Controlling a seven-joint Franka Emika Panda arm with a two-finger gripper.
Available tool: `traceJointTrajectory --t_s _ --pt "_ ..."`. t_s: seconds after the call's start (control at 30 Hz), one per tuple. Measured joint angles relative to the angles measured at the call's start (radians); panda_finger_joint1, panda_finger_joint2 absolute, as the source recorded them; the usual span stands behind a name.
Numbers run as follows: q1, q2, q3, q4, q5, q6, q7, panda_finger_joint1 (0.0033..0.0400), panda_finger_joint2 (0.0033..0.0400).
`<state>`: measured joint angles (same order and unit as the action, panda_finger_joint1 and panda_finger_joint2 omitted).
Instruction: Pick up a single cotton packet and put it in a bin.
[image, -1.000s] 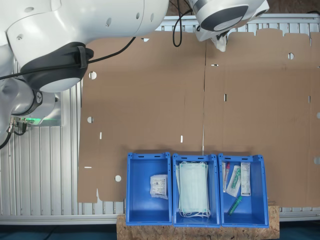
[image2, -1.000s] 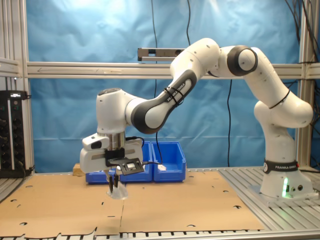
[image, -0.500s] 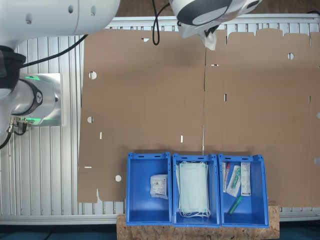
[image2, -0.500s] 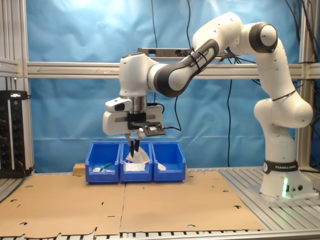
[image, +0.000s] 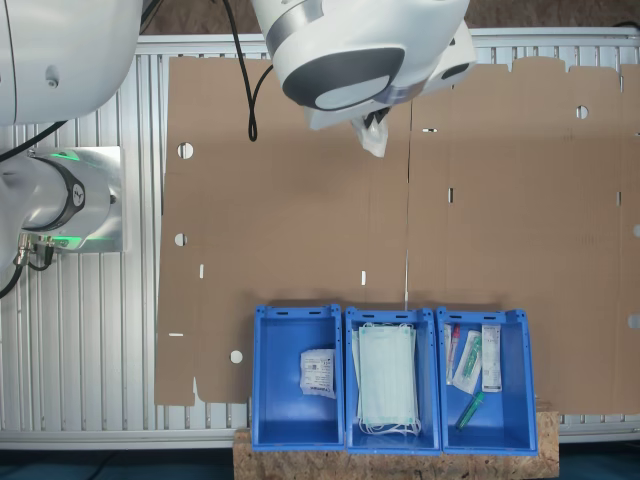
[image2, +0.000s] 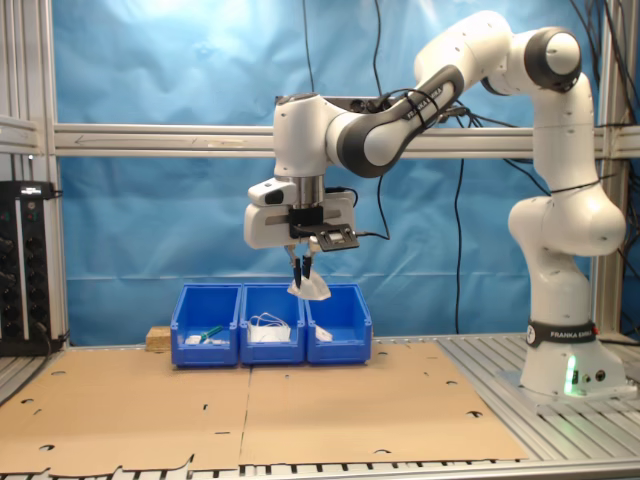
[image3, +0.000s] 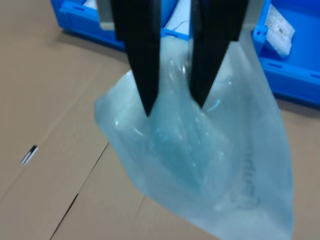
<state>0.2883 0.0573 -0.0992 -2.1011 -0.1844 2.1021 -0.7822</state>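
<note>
My gripper (image2: 302, 272) is shut on the cotton packet (image2: 310, 290), a small translucent white packet that hangs from the fingertips high above the cardboard. In the first exterior view the gripper (image: 372, 125) and the packet (image: 373, 141) sit over the cardboard sheet, apart from the row of blue bins (image: 297, 420). In the wrist view the two black fingers (image3: 142, 75) pinch the packet's upper edge, my gripper (image3: 175, 109) closed on it, and the packet (image3: 210, 165) droops crumpled below them. The three blue bins (image2: 273, 330) stand behind the packet in the second exterior view.
One bin holds a white packet with printed text (image: 318, 372), the middle bin face masks (image: 388, 378), the third syringes and wrapped items (image: 472, 365). Brown cardboard (image: 300, 220) covers the table. The arm's base (image2: 560, 370) stands at the second exterior view's right.
The arm has risen from the cardboard with the packet and swung toward the bins, moving to the second exterior view's right. The gripper has stayed shut on the packet.
</note>
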Motion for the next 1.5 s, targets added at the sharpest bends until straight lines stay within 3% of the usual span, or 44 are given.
traceJointTrajectory --t_s 0.43,0.7,1.2,1.5 --pt "-0.101 -0.038 -0.165 -0.037 -0.072 -0.007 0.0 0.004 0.004" --pt "-0.166 -0.062 -0.272 -0.048 -0.157 -0.008 0.0 0.004 0.004" --pt "-0.184 -0.167 -0.338 -0.116 -0.264 -0.011 0.0 0.004 0.004" --pt "-0.184 -0.183 -0.365 -0.128 -0.305 -0.01 0.0 0.004 0.004"
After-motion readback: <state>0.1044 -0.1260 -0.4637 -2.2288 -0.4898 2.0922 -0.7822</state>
